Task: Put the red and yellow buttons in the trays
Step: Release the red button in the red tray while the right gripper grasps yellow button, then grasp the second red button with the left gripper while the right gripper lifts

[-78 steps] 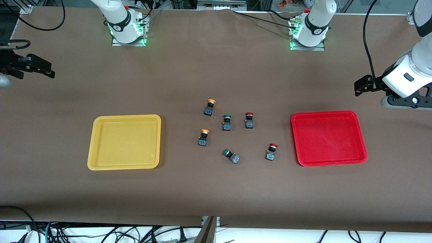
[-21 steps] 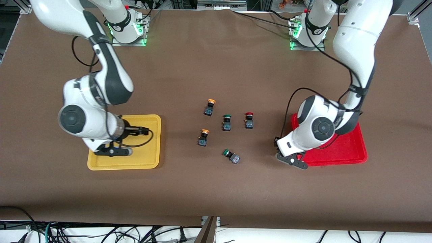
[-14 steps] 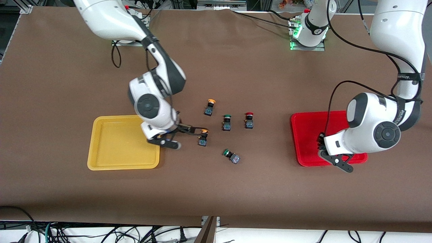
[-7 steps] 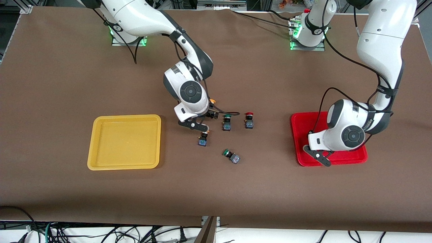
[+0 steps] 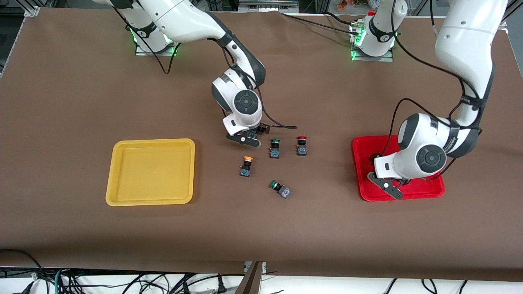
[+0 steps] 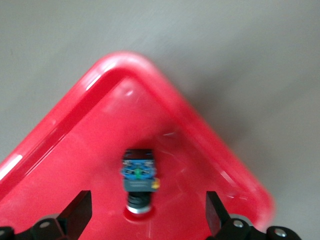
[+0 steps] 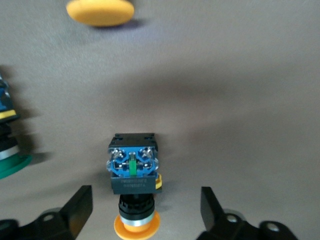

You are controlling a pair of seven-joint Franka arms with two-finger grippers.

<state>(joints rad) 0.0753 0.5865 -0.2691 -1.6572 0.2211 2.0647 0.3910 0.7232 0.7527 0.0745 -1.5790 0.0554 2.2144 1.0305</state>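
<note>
Overhead, the right gripper (image 7: pixel 142 210) hangs spread around 1 yellow-capped button (image 7: pixel 134 177), at 12 o'clock from another (image 5: pixel 246 166). Left gripper (image 6: pixel 145 220) gapes over a button (image 6: pixel 138 179) in the red tray (image 6: pixel 75 165).

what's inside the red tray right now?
One button lies in the red tray, seen in the left wrist view beneath the open left gripper. From the front, the arm covers it.

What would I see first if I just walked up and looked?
The bright red tray at the left arm's end of the table, where the left gripper hangs open over a button lying inside. Then the yellow tray at the right arm's end, with the right gripper open around a yellow button mid-table.
</note>
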